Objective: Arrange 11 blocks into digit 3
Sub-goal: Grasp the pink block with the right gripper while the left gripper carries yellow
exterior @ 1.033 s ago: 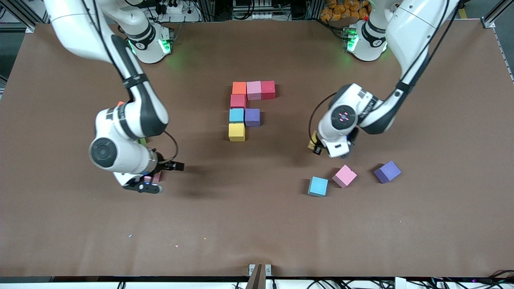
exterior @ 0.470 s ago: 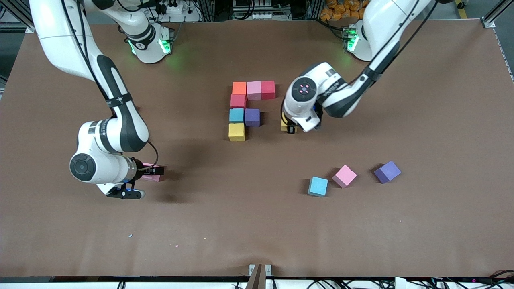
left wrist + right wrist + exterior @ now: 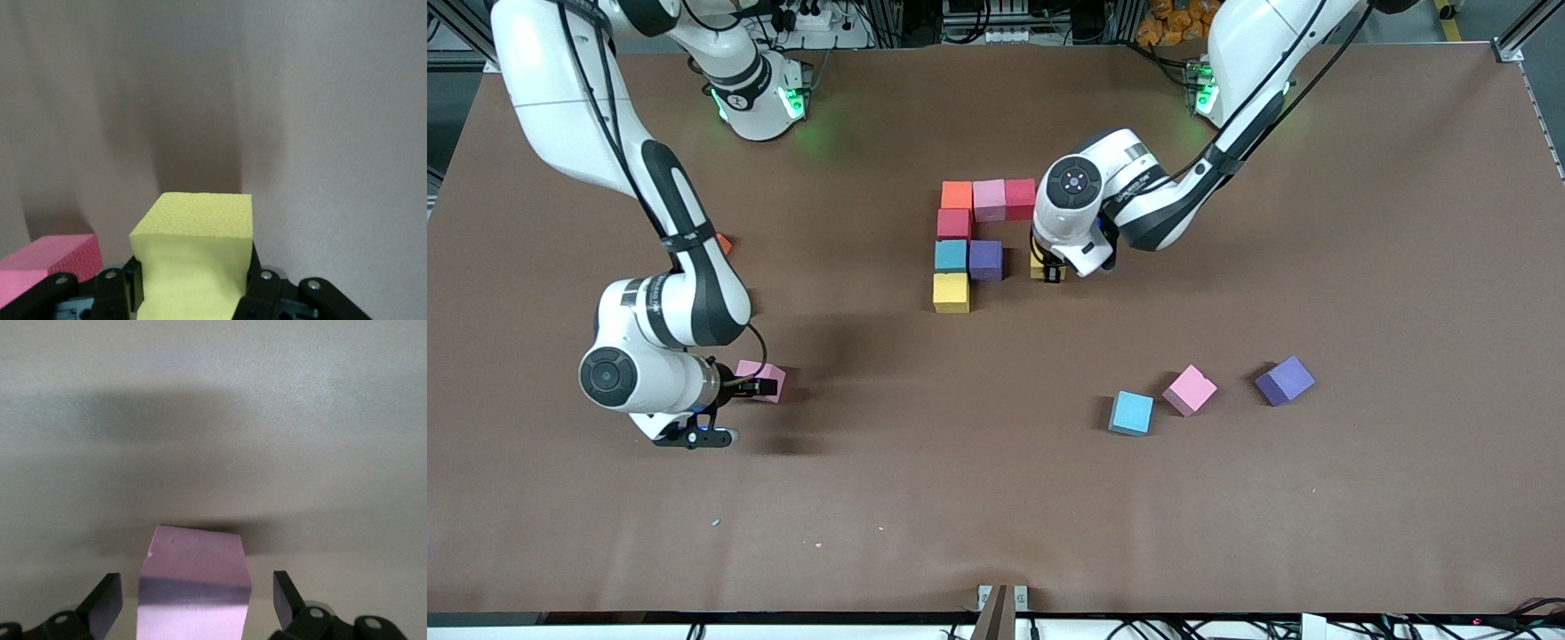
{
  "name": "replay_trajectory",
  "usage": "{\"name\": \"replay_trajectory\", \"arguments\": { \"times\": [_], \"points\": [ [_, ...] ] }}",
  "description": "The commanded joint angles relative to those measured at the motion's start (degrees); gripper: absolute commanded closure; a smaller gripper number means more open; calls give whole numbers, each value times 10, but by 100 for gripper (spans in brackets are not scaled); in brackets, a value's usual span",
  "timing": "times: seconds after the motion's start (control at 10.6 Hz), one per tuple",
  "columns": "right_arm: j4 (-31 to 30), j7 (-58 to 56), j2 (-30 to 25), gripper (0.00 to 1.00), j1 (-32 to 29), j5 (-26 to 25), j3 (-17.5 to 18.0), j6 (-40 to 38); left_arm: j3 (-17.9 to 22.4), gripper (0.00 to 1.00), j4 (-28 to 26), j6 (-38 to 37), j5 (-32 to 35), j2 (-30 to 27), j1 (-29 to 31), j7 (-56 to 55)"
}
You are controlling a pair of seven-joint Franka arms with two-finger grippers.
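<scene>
Seven blocks [image 3: 969, 240] sit in my number so far. My left fingers [image 3: 1049, 269] hold a yellow block [image 3: 193, 263] tight, just beside the purple one [image 3: 985, 259]. My right fingers [image 3: 760, 386] are wide around a pink block [image 3: 763, 380]. Four more to go.

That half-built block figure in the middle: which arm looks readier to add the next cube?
The left. Its claw is shut on a yellow cube right beside the figure. The right claw is open around a pink cube, not gripping it.
</scene>
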Motion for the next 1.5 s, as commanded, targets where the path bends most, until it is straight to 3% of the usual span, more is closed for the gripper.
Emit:
{"name": "replay_trajectory", "arguments": {
  "times": [0.0,0.09,0.19,0.28,0.75,1.03,1.41],
  "points": [
    [2,-5,16,0,-11,-5,10,19,2,93,-2,28,3,9,-12,-17],
    [1,-5,20,1,-11,-4,10,30,5,93,-2,35,4,11,-23,-28],
    [2,-3,23,57,-15,-2,10,34,11,93,-2,39,11,15,-27,-30],
    [3,-1,25,93,-15,10,11,33,12,93,-1,39,23,22,-31,-35],
    [22,0,19,95,3,26,16,22,12,92,13,43,48,42,-44,-61],
    [52,2,20,95,53,28,17,-18,14,92,20,43,48,46,-49,-64],
    [66,43,21,95,140,90,16,-38,17,92,21,43,47,51,-52,-64]
  ]
}}
